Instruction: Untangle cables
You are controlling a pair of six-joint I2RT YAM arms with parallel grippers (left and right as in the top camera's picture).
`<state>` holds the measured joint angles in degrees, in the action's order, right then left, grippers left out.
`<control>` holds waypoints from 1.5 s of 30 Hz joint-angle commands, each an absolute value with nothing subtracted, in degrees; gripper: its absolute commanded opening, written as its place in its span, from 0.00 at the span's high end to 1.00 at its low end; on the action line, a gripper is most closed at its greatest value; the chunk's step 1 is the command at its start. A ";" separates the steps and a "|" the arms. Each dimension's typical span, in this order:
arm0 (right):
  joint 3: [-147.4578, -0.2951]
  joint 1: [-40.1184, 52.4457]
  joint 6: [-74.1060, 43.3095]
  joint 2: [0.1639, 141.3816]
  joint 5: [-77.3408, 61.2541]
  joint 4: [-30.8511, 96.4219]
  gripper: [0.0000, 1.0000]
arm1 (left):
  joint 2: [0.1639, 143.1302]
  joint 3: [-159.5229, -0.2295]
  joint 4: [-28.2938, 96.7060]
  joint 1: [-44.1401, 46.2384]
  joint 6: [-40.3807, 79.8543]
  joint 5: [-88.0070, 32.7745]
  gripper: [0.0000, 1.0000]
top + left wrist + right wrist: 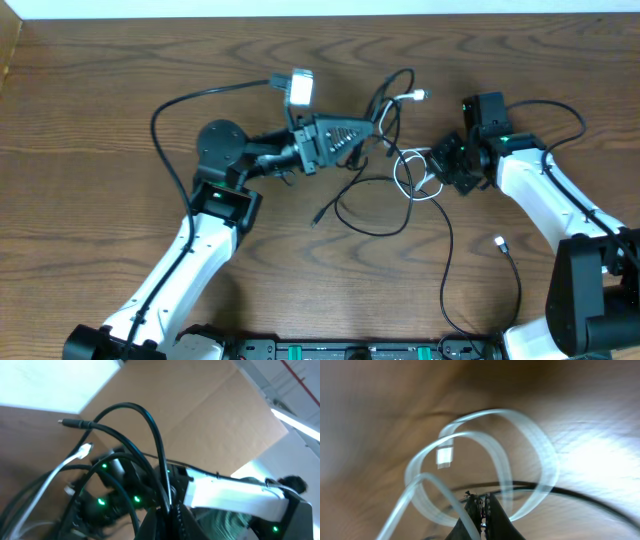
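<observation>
White cable (pixel 404 172), one; pincers (pixel 375 128) (pixel 437 166), two

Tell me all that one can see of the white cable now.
The white cable is thin, smooth and glossy, like plastic. It curls in loose loops on the wooden table, with a black cable crossing it. Two white plugs show. The shut right gripper meets its strands; a grip I cannot confirm.

Dark wood-grain table (pixel 90 150) w/ a white strip (pixel 300 8) along the far edge. Left wrist view: big brown cardboard-ish panel (pixel 210 415) in the bg, bright light strip (pixel 295 422) on the right, thin red line (pixel 300 375) above it.
</observation>
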<state>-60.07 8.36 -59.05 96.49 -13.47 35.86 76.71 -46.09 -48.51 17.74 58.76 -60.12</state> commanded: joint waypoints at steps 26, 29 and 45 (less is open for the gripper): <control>-60.20 -1.72 -0.08 85.47 -51.27 49.60 0.99 | 79.31 -46.28 -35.48 18.06 49.71 -39.18 0.92; -60.20 0.71 4.69 85.47 -51.57 51.42 0.99 | 81.03 -46.28 -29.61 20.01 49.74 -28.91 0.92; -60.20 -5.72 -5.30 78.78 -17.78 61.73 0.98 | 83.92 -46.30 -9.41 20.27 49.78 15.81 0.92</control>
